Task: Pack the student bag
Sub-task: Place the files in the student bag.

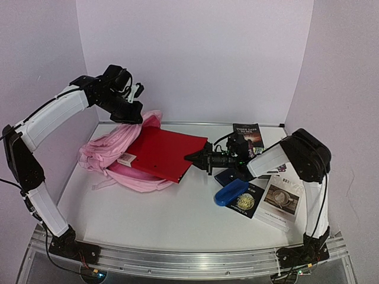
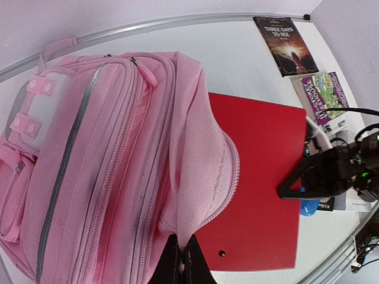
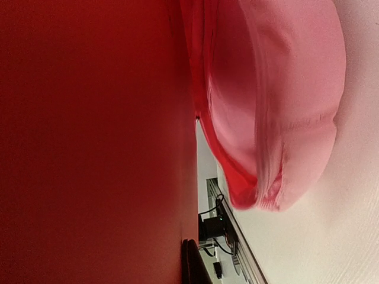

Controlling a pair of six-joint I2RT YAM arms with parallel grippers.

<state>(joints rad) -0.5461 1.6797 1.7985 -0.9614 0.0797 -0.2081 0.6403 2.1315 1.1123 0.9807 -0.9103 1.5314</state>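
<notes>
The red folder (image 1: 163,151) sits halfway into the student bag (image 1: 112,148), left gripper (image 2: 182,260) pinching its flap, right gripper (image 1: 192,158) pinching the folder; books (image 1: 278,198) at four o'clock unpacked

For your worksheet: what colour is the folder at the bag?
The folder is red; top external view.
</notes>
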